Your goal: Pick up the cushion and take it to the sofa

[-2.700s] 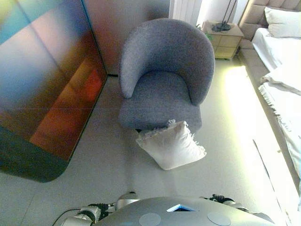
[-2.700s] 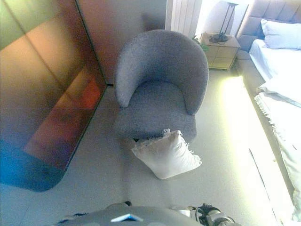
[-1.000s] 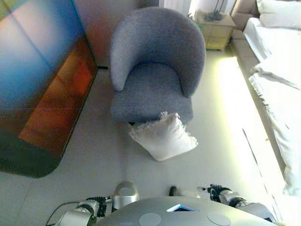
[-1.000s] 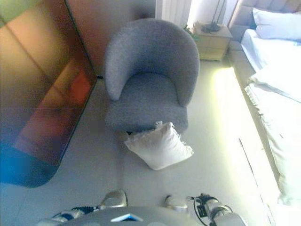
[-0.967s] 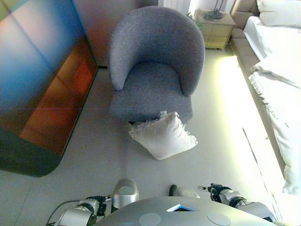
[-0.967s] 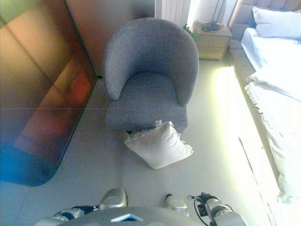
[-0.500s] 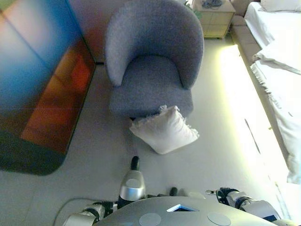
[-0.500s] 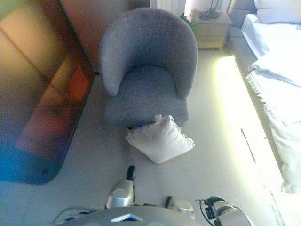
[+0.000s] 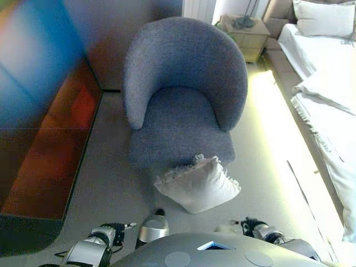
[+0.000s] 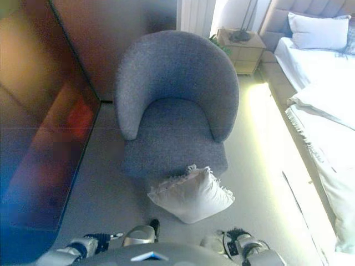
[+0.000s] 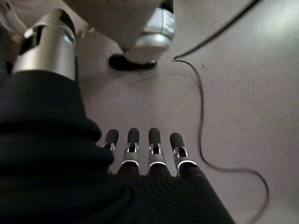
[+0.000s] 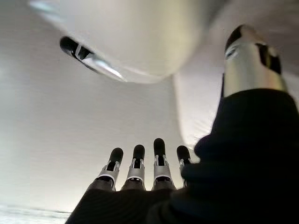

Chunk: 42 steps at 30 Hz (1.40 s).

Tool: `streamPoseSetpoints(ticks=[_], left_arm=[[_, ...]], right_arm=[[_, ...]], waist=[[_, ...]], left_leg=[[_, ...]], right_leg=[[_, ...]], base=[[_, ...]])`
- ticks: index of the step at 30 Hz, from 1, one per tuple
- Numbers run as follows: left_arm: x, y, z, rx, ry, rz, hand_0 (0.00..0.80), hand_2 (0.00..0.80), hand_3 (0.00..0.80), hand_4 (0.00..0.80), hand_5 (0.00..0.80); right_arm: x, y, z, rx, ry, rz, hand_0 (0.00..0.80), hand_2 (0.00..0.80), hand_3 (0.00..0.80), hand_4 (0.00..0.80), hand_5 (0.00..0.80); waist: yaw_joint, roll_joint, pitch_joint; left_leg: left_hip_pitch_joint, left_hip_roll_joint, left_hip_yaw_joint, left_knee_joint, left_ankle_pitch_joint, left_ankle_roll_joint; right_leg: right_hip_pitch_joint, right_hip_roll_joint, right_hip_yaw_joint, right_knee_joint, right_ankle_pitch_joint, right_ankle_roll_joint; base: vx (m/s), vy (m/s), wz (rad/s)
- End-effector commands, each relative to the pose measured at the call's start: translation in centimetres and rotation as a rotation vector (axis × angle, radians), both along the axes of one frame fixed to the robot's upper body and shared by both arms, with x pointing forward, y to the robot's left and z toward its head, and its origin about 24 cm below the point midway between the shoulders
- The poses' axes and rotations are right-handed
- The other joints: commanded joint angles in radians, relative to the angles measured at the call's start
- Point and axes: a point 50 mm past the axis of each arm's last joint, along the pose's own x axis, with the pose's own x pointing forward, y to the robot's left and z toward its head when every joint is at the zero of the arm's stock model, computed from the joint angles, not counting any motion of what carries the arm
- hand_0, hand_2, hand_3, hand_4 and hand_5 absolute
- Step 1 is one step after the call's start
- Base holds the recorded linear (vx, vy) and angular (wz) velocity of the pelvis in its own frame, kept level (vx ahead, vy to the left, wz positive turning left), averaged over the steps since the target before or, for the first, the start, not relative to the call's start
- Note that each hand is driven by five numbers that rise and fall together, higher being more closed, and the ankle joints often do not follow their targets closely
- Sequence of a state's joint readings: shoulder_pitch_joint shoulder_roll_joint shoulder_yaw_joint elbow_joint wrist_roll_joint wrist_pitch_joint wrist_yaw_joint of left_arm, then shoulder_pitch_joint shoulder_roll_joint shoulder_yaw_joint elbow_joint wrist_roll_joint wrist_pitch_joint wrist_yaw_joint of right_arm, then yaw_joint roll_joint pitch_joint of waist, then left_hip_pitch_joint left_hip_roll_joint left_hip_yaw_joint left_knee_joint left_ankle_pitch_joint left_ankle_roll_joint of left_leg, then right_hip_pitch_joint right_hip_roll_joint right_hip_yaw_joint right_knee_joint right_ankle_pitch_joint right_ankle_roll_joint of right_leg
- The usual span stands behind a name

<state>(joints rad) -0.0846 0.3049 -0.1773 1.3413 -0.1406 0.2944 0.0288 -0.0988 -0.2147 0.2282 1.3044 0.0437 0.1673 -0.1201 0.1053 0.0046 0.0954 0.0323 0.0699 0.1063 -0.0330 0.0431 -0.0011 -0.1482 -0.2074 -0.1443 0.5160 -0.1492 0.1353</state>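
Note:
A white cushion (image 9: 199,183) with frayed edges lies on the pale floor, leaning against the front of a grey round-backed armchair (image 9: 178,111). It is just ahead of me, slightly right of centre. My left hand (image 11: 140,149) hangs at my side with straight fingers pointing at the floor, holding nothing. My right hand (image 12: 145,163) hangs the same way on the other side, fingers straight and empty. Both hands are well short of the cushion.
A tall dark glossy panel (image 9: 39,111) stands along the left. A bed (image 9: 328,105) with white bedding runs down the right side. A small bedside cabinet (image 9: 242,33) stands behind the armchair. Open floor lies on both sides of the cushion.
The whole picture has shifted as the camera moved: armchair and cushion now show larger and lower. The cushion has not moved against the armchair. Both hands stay hanging and empty.

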Motion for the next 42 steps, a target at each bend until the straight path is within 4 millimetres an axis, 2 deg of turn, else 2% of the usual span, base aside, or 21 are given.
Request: streamPoseSetpoints(ticks=[1, 3, 5, 9, 12, 17, 22, 25, 29, 30, 31, 36, 38, 39, 42], left_arm=[[1.4, 0.4, 0.4, 0.014, -0.017, 0.005, 0.000, 0.000, 0.000, 0.000, 0.000], [1.7, 0.3, 0.4, 0.009, -0.040, 0.016, 0.000, 0.000, 0.000, 0.000, 0.000], [1.4, 0.0, 0.2, -0.006, -0.061, 0.061, 0.000, 0.000, 0.000, 0.000, 0.000], [-0.1, -1.2, -0.4, -0.025, -0.044, 0.073, 0.000, 0.000, 0.000, 0.000, 0.000], [-0.8, -1.9, -0.7, -0.014, -0.041, 0.088, 0.000, 0.000, 0.000, 0.000, 0.000], [0.5, -2.3, -0.7, 0.005, -0.097, 0.075, 0.000, 0.000, 0.000, 0.000, 0.000], [3.8, -2.5, 0.0, 0.008, -0.249, 0.049, 0.000, 0.000, 0.000, 0.000, 0.000], [6.4, -2.9, 0.7, -0.004, -0.366, 0.028, 0.000, 0.000, 0.000, 0.000, 0.000], [11.3, -3.0, 2.9, 0.032, -0.590, 0.017, 0.000, 0.000, 0.000, 0.000, 0.000], [11.9, -3.0, 3.2, 0.040, -0.625, 0.022, 0.000, 0.000, 0.000, 0.000, 0.000], [13.7, -3.1, 4.3, 0.055, -0.710, 0.022, 0.000, 0.000, 0.000, 0.000, 0.000], [20.0, -4.2, 9.2, 0.119, -1.006, -0.024, 0.000, 0.000, 0.000, 0.000, 0.000], [21.6, -4.7, 10.7, 0.149, -1.081, -0.057, 0.000, 0.000, 0.000, 0.000, 0.000], [22.9, -5.1, 12.2, 0.169, -1.148, -0.074, 0.000, 0.000, 0.000, 0.000, 0.000], [24.3, -4.6, 13.9, 0.188, -1.211, -0.101, 0.000, 0.000, 0.000, 0.000, 0.000]], right_arm=[[1.8, -1.8, 0.9, -0.062, -0.068, -0.015, 0.000, 0.000, 0.000, 0.000, 0.000], [2.0, -1.7, 1.0, -0.041, -0.084, -0.011, 0.000, 0.000, 0.000, 0.000, 0.000], [1.3, -1.8, 0.8, -0.042, -0.075, 0.006, 0.000, 0.000, 0.000, 0.000, 0.000], [0.1, -2.4, 0.6, -0.047, -0.019, 0.067, 0.000, 0.000, 0.000, 0.000, 0.000], [0.0, -2.9, 0.7, -0.063, -0.006, 0.057, 0.000, 0.000, 0.000, 0.000, 0.000], [1.1, -3.0, 1.1, -0.087, -0.018, 0.043, 0.000, 0.000, 0.000, 0.000, 0.000], [3.4, -3.3, 1.9, -0.135, -0.129, 0.027, 0.000, 0.000, 0.000, 0.000, 0.000], [6.4, -3.3, 3.1, -0.174, -0.279, 0.027, 0.000, 0.000, 0.000, 0.000, 0.000], [11.7, -2.8, 5.9, -0.260, -0.493, 0.071, 0.000, 0.000, 0.000, 0.000, 0.000], [12.2, -2.7, 6.3, -0.272, -0.511, 0.075, 0.000, 0.000, 0.000, 0.000, 0.000], [13.7, -2.5, 7.3, -0.312, -0.565, 0.092, 0.000, 0.000, 0.000, 0.000, 0.000], [18.6, -2.4, 11.7, -0.520, -0.728, 0.193, 0.000, 0.000, 0.000, 0.000, 0.000], [20.0, -2.4, 13.2, -0.573, -0.766, 0.209, 0.000, 0.000, 0.000, 0.000, 0.000], [21.0, -2.7, 14.6, -0.630, -0.804, 0.215, 0.000, 0.000, 0.000, 0.000, 0.000], [22.6, -3.4, 17.0, -0.711, -0.866, 0.224, 0.000, 0.000, 0.000, 0.000, 0.000]], waist=[[-0.030, -0.013, 0.067], [-0.051, -0.021, 0.082], [-0.054, -0.025, 0.078], [-0.043, -0.033, 0.054], [-0.028, -0.029, 0.047], [-0.007, -0.013, 0.070], [-0.003, 0.005, 0.136], [-0.007, 0.010, 0.189], [-0.020, 0.012, 0.272], [-0.022, 0.013, 0.278], [-0.025, 0.014, 0.301], [-0.035, 0.011, 0.377], [-0.037, 0.006, 0.397], [-0.038, 0.002, 0.415], [-0.041, -0.003, 0.425]], left_leg=[[-0.050, -0.014, -0.020, 0.062, -0.048, 0.008], [-0.043, 0.001, -0.020, 0.079, -0.066, -0.005], [-0.037, 0.013, -0.018, 0.085, -0.061, -0.016], [-0.017, 0.031, -0.024, 0.098, -0.049, -0.053], [-0.022, 0.048, -0.030, 0.113, -0.043, -0.072], [-0.078, 0.054, -0.059, 0.153, -0.040, -0.092], [-0.152, 0.049, -0.088, 0.186, -0.036, -0.105], [-0.220, 0.042, -0.101, 0.222, -0.039, -0.104], [-0.341, 0.030, -0.113, 0.268, -0.031, -0.094], [-0.353, 0.029, -0.114, 0.272, -0.031, -0.093], [-0.386, 0.024, -0.114, 0.278, -0.029, -0.089], [-0.490, 0.009, -0.113, 0.289, -0.013, -0.075], [-0.518, 0.005, -0.113, 0.291, -0.008, -0.072], [-0.540, 0.002, -0.115, 0.294, -0.003, -0.070], [-0.592, 0.000, -0.107, 0.297, 0.005, -0.069]], right_leg=[[-0.014, -0.024, -0.019, -0.220, 0.212, -0.009], [-0.022, -0.038, 0.010, -0.278, 0.230, 0.001], [0.032, -0.030, 0.008, -0.348, 0.190, 0.007], [0.148, -0.019, -0.019, -0.443, 0.181, -0.006], [0.191, -0.017, -0.040, -0.467, 0.171, -0.020], [0.175, -0.026, -0.068, -0.455, 0.157, -0.032], [0.114, -0.038, -0.073, -0.433, 0.154, -0.035], [0.045, -0.042, -0.066, -0.400, 0.155, -0.036], [-0.107, -0.036, -0.050, -0.325, 0.163, -0.041], [-0.122, -0.035, -0.049, -0.318, 0.164, -0.041], [-0.163, -0.034, -0.046, -0.303, 0.166, -0.041], [-0.289, -0.033, -0.037, -0.268, 0.185, -0.028], [-0.320, -0.034, -0.035, -0.263, 0.193, -0.024], [-0.342, -0.035, -0.031, -0.258, 0.199, -0.019], [-0.394, -0.032, -0.032, -0.248, 0.201, -0.018]], base=[[0.031, -0.243, -0.10], [0.045, -0.169, 0.11], [0.163, -0.116, 0.23], [0.233, -0.071, 0.05], [0.160, -0.008, 0.11], [-0.006, 0.018, 0.11], [-0.111, 0.025, 0.21], [-0.190, 0.004, 0.07], [-0.171, 0.007, 0.05], [-0.122, 0.030, 0.01], [-0.121, 0.026, -0.02], [-0.132, 0.001, 0.01], [-0.103, -0.023, 0.04], [-0.088, -0.010, 0.05], [-0.057, -0.009, 0.03]])
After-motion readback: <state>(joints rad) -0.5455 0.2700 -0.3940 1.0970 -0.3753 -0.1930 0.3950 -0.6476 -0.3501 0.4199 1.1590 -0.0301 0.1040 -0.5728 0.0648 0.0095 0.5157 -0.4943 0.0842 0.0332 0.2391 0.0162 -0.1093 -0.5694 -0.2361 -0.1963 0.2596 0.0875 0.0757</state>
